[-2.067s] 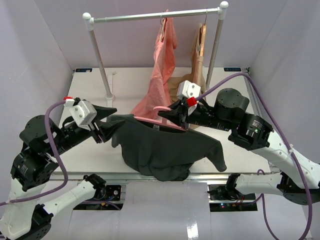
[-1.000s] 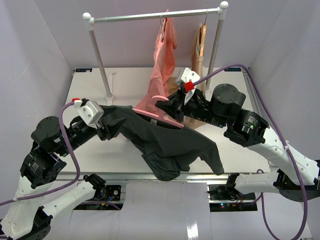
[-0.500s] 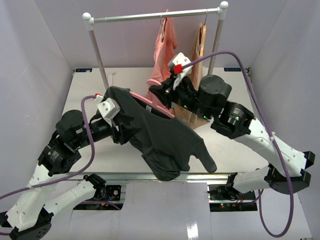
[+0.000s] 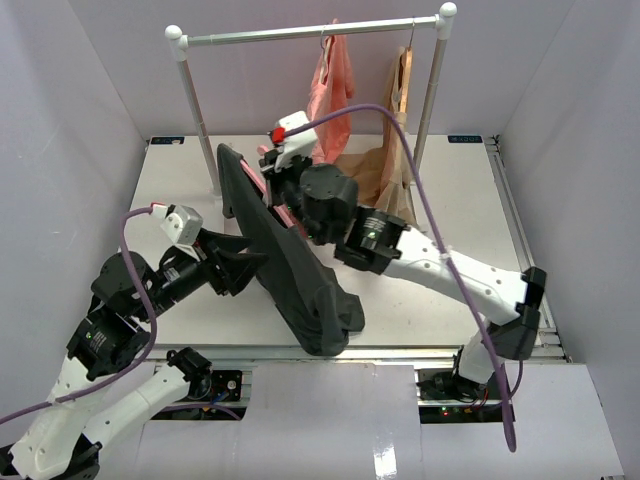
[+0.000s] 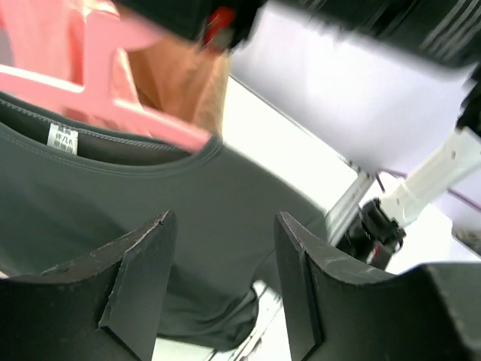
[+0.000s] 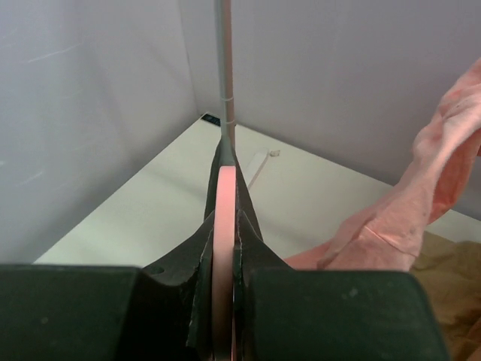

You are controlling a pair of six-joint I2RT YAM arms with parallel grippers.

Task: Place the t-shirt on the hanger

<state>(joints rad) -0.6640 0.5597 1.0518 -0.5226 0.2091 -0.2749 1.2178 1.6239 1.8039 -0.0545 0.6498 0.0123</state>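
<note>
The dark charcoal t-shirt (image 4: 292, 275) hangs on the pink hanger (image 4: 281, 213), lifted above the table, its lower end bunched near the front edge. My right gripper (image 4: 275, 182) is shut on the hanger, which shows edge-on between the jaws in the right wrist view (image 6: 224, 226). My left gripper (image 4: 254, 263) is open and empty, just left of the hanging shirt. In the left wrist view the shirt's collar and label (image 5: 135, 162) and the hanger (image 5: 113, 83) lie beyond my open left gripper (image 5: 223, 216).
A clothes rack with a metal rail (image 4: 310, 32) stands at the back of the white table (image 4: 175, 195). A salmon-pink garment (image 4: 330, 95) and a tan garment (image 4: 380, 175) on a wooden hanger (image 4: 402, 75) hang from it. The rack's left post (image 4: 200, 115) is close to the shirt.
My right arm has swung left and back with the hanger, so the shirt now hangs steeply. My left gripper has let go of the shirt and moved down.
</note>
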